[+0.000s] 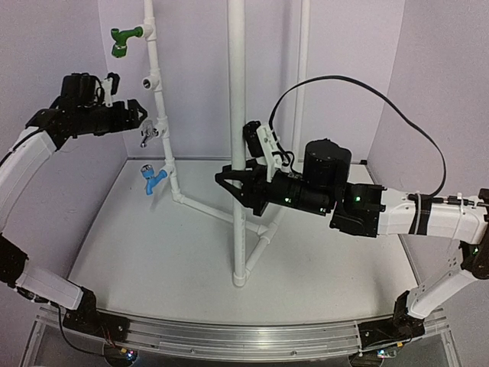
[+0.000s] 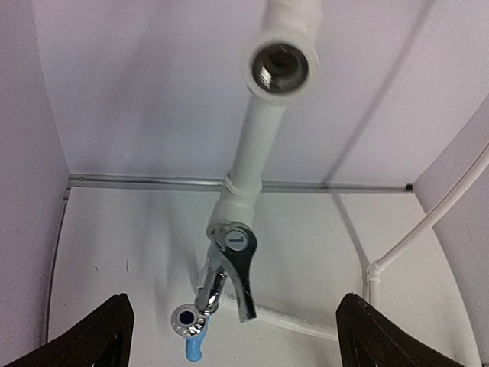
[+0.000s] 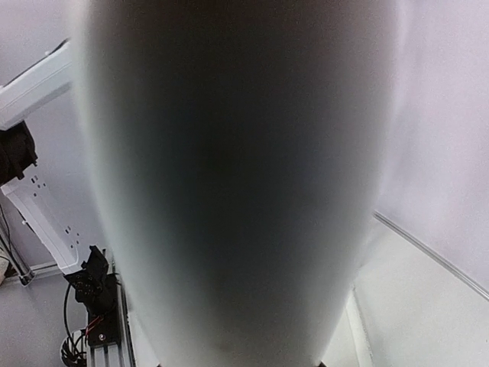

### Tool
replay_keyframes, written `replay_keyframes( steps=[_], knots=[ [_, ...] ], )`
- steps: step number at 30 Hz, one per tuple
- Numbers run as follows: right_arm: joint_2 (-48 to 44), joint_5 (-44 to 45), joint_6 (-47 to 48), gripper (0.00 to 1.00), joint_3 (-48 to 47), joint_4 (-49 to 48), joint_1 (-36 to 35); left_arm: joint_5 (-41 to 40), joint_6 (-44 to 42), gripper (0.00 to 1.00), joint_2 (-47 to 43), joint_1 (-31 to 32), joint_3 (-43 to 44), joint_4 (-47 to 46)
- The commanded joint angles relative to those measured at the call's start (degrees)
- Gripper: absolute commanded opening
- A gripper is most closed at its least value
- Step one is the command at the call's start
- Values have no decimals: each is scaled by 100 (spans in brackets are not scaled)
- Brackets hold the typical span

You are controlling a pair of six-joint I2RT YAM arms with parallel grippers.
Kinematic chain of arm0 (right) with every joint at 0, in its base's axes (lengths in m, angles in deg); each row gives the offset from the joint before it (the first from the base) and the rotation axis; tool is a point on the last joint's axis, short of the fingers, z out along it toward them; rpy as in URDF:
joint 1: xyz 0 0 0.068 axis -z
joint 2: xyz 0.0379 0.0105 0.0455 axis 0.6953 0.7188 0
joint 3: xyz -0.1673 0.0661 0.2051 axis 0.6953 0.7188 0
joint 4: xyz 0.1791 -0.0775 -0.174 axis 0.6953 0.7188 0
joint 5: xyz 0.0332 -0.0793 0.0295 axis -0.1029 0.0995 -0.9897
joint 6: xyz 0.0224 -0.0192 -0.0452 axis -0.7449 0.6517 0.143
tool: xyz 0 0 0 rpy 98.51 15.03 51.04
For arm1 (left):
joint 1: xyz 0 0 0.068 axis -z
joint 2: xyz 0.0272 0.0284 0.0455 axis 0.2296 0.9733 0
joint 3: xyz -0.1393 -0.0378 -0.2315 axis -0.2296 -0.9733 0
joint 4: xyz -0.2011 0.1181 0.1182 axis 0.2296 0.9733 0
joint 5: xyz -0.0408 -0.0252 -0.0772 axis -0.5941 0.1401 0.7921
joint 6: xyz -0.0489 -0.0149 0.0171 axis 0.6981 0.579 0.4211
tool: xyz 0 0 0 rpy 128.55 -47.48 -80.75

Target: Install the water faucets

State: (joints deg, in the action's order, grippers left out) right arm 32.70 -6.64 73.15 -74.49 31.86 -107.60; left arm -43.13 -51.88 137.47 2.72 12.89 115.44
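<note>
The silver chrome faucet (image 1: 150, 133) sits in a tee on the thin white pipe (image 1: 163, 145), and the blue faucet (image 1: 153, 180) sits in the tee below it. A green faucet (image 1: 123, 40) is at the top. My left gripper (image 1: 139, 115) is open and empty, just left of the silver faucet. In the left wrist view the silver faucet (image 2: 233, 264) hangs ahead between the spread fingers (image 2: 95, 336), with the blue faucet (image 2: 195, 348) under it. My right gripper (image 1: 231, 186) is closed around the thick upright white pipe (image 3: 229, 191), which fills its view.
An empty threaded tee socket (image 1: 149, 79) faces out between the green and silver faucets, and it also shows in the left wrist view (image 2: 279, 67). Lilac walls close in on three sides. A slanted pipe (image 1: 210, 210) runs across the white floor to the upright's foot (image 1: 240, 279).
</note>
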Motion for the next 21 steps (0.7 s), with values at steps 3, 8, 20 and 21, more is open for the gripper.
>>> replay_keyframes(
  steps=[3,8,20,21],
  knots=[
    [-220,-24,-228,55,-282,1157,39,344,603,97,-1030,-289,-409,-487],
    [-260,61,-386,98,-570,1788,39,143,668,97,-1242,-291,-610,-592],
    [-2038,755,-328,98,-182,3630,42,-345,635,98,-1431,-292,-897,-850],
    [-2175,1014,-366,98,-160,3743,44,-462,633,98,-1451,-296,-922,-877]
  ],
)
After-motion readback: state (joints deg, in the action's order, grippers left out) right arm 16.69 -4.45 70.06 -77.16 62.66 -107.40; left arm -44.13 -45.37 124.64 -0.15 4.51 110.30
